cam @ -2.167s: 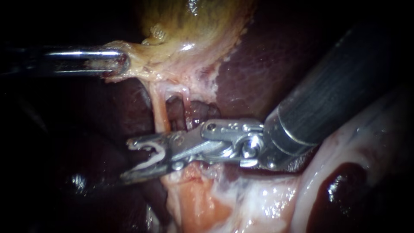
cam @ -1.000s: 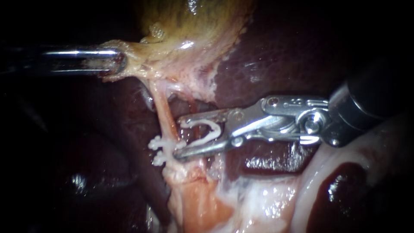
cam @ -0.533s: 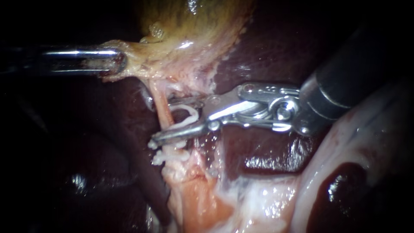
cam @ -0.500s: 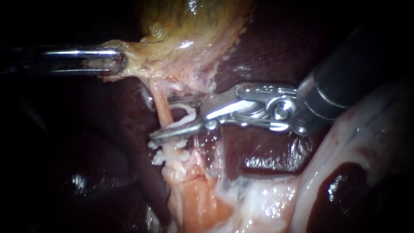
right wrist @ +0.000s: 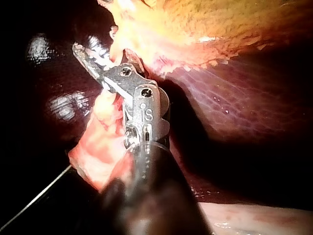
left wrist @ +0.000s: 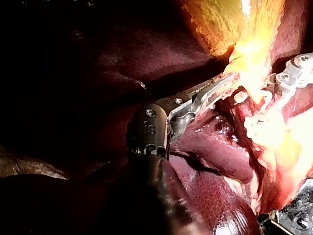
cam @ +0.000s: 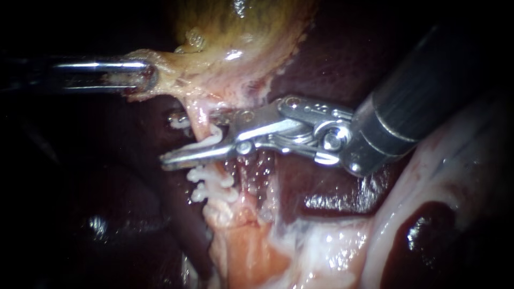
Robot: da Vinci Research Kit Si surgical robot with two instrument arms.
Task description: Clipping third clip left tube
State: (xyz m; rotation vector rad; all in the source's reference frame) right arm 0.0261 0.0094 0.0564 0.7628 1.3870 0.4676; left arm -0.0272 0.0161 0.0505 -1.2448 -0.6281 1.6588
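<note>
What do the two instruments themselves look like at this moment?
The right instrument has a thick dark shaft with a thin pale band near its end, a silver metal wrist with round pins, and two slim, tapered jaws. The left instrument shows in the endoscope view as a polished, shiny steel bar. Its own wrist view shows a dark rounded housing, a silver hinge and narrow toothed jaws.

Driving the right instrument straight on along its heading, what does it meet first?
The left tube, between the right instrument's jaws, would seat against the loaded clip; past the tips, likely dark liver, depth unclear.
</note>
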